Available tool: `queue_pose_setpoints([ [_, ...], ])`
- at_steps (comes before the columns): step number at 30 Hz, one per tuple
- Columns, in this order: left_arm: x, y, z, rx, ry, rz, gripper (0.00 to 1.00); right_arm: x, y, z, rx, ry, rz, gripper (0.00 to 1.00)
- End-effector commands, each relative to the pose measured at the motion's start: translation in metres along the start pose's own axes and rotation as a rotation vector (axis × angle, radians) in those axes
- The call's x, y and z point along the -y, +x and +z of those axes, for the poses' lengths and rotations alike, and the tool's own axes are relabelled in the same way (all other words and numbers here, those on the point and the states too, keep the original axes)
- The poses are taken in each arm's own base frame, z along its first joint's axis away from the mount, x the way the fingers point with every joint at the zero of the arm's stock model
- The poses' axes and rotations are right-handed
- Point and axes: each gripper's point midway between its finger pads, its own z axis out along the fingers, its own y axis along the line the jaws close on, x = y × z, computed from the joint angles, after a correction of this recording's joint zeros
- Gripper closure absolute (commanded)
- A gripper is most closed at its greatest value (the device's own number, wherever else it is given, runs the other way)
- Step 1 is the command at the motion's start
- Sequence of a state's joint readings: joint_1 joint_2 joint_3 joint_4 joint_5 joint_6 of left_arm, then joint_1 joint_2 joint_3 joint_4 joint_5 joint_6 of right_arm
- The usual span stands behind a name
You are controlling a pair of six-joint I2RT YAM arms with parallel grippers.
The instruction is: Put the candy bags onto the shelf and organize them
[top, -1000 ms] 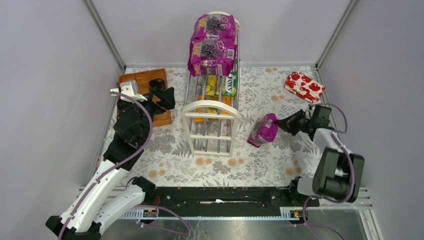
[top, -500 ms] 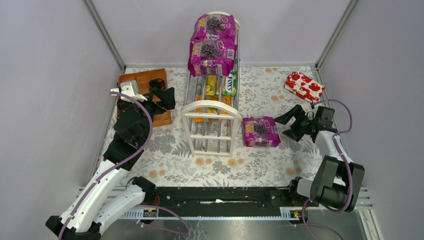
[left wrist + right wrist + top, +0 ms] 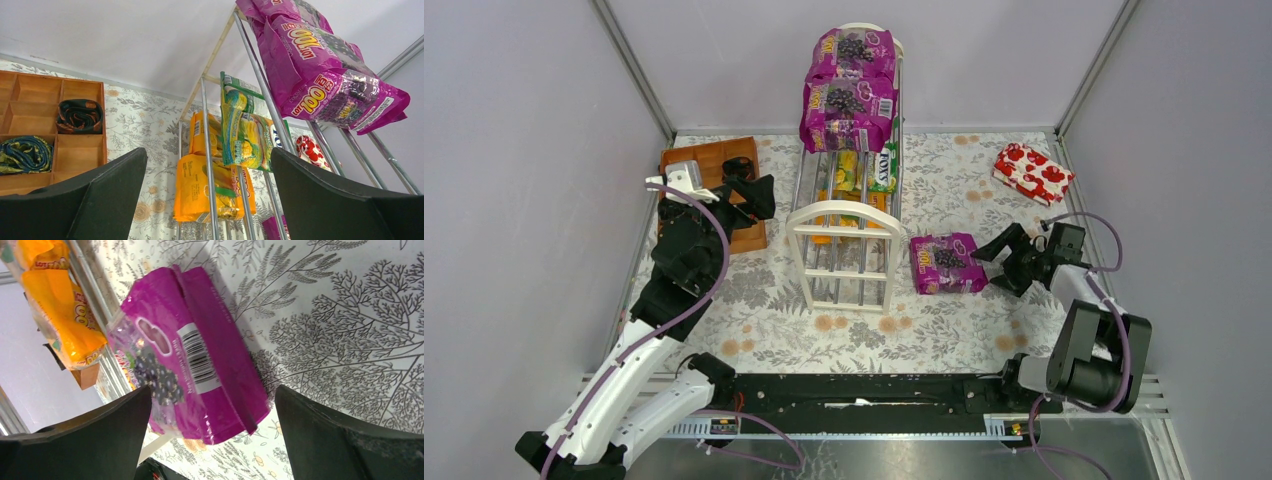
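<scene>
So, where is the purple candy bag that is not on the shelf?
In the top view, the purple candy bag lies flat on the table, between the near end of the shelf and the open right gripper.

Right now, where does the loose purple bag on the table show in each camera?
Top external: the purple bag lies flat, right of the shelf, just ahead of the open right gripper.
Left wrist: not clearly in it; a purple sliver low behind the rods may be it.
Right wrist: centre-left, between the fingers.
Shared landmark: the orange bags on the shelf.
</scene>
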State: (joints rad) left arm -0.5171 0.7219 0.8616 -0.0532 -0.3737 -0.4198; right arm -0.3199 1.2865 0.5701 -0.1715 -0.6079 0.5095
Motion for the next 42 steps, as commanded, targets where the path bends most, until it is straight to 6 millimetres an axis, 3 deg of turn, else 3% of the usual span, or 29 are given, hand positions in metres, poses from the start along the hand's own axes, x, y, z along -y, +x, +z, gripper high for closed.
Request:
queue_pose_setpoints([
  [1,0.009,-0.01,0.0,0.029,0.036,-0.023,0.01,0.003,-0.003,0.015,-0.04,-0.014,-0.008,0.0],
  [5,0.008,-0.01,0.0,0.03,0.031,-0.019,0.01,-0.007,0.016,0.03,-0.173,-0.149,0.041,0.0],
  [10,0.009,-0.01,0.0,0.031,0.033,-0.021,0.01,-0.011,0.024,0.04,-0.19,-0.201,0.038,0.03],
  [18,0.008,-0.008,0.001,0.025,0.026,-0.017,0.01,-0.012,0.027,0.043,-0.183,-0.229,0.034,0.51],
  [23,0.007,-0.008,0.002,0.024,0.023,-0.015,0.01,-0.026,0.023,0.032,-0.159,-0.266,0.024,0.71],
  [30,0.007,-0.007,0.002,0.022,0.024,-0.016,0.01,-0.062,0.011,-0.005,-0.078,-0.294,-0.018,0.88],
  [35,0.007,-0.008,0.001,0.025,0.025,-0.018,0.01,-0.104,-0.002,-0.048,0.001,-0.33,-0.053,1.0],
  [38,0.008,-0.01,0.0,0.03,0.03,-0.023,0.01,-0.139,-0.013,-0.078,0.055,-0.395,-0.065,1.0],
  [42,0.009,-0.012,-0.002,0.035,0.035,-0.029,0.01,-0.206,-0.029,-0.135,0.143,-0.587,-0.084,1.0],
])
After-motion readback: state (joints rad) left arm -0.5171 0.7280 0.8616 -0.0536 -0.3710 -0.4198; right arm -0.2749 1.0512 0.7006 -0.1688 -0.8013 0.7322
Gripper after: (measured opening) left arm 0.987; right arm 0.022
